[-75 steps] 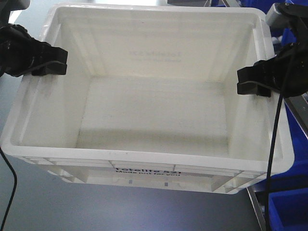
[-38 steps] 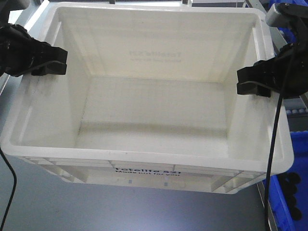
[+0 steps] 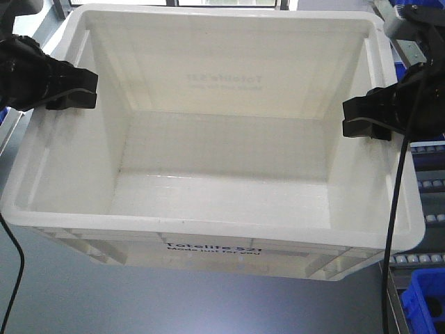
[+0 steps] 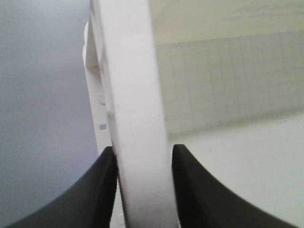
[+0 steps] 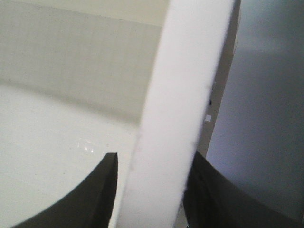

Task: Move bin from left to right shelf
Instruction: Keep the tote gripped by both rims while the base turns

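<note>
The white bin fills the front view, empty, with black print on its near wall, held above a grey floor. My left gripper is shut on the bin's left rim, one black finger outside and one inside. My right gripper is shut on the bin's right rim, one finger inside and one outside. The bin interior shows in both wrist views.
A roller shelf rail runs along the right side behind the bin. A blue bin sits at the lower right. Window light shows at the top edge. Grey floor lies below the bin.
The bin and both grippers keep the same place in view while the background slides past: the blue bins on the right have moved down and out, and roller rails have come into view.
</note>
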{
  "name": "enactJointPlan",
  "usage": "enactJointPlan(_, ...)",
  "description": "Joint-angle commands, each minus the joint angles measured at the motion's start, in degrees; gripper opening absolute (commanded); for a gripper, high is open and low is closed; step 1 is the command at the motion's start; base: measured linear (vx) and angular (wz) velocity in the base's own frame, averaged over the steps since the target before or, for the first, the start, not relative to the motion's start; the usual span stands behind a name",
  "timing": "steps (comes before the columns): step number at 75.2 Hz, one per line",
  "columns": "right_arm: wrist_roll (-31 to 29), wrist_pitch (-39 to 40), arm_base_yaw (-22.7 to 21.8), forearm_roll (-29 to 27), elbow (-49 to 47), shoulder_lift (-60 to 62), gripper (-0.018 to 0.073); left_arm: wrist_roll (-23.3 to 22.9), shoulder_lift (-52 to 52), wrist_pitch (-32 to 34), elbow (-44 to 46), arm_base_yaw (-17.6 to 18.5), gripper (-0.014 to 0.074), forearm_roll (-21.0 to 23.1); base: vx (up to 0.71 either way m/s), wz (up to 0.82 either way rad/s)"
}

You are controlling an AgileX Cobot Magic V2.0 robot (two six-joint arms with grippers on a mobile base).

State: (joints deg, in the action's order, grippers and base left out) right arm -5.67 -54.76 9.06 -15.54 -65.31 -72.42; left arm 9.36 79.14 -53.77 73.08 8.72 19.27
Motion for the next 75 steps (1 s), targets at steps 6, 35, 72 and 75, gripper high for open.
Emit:
enactJointPlan(6,-1.04,5.17,-0.21,-0.05,-2.11,1.74,-0.0005,2.54,-3.40,2.96,2.31,0.52,0.0003,4.44,0.47,0.03)
enactJointPlan(35,-1.04,5.17,-0.21,-0.05,-2.11,1.74,-0.0005,2.54,-3.40,3.01,2.31,0.52,0.0003,4.44,0.47,0.04)
enactJointPlan(72,-1.04,5.17,-0.21,-0.05,-2.11,1.74,-0.0005,2.54,-3.40,2.97,2.31,0.52,0.0003,4.44,0.44,0.05)
enactJointPlan(75,-1.04,5.17,-0.21,-0.05,-2.11,1.74,-0.0005,2.54,-3.40,3.04,2.31,0.52,0.0003,4.44,0.42,0.12)
